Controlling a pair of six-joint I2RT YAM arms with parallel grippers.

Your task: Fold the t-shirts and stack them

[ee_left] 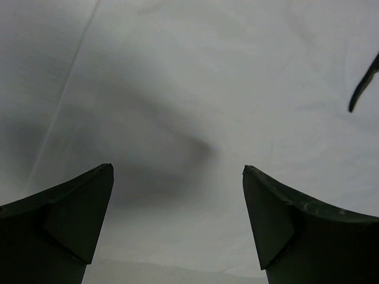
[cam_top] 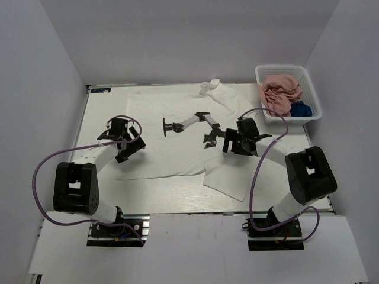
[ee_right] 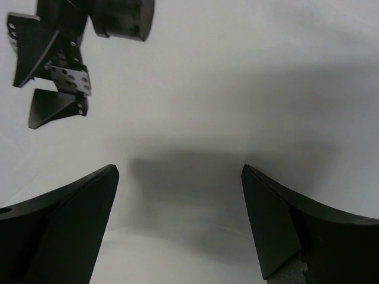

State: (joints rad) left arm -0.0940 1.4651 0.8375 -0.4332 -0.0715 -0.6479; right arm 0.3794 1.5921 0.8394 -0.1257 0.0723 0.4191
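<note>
Left gripper (ee_left: 177, 170) and right gripper (ee_right: 179, 168) gape wide, empty, over the white t-shirt (cam_top: 172, 155) (hem inside the table edge (cam_top: 177, 207)).

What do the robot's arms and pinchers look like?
The left arm and right arm have chunky black joints and white tubes, each trailing a purple cable. The left gripper and right gripper each have two dark, wedge-shaped fingers.

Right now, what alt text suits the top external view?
A white t-shirt lies spread on the table, both arms over it with left fingers and right fingers open. A basket at the far right holds a pink shirt and a navy shirt.
</note>
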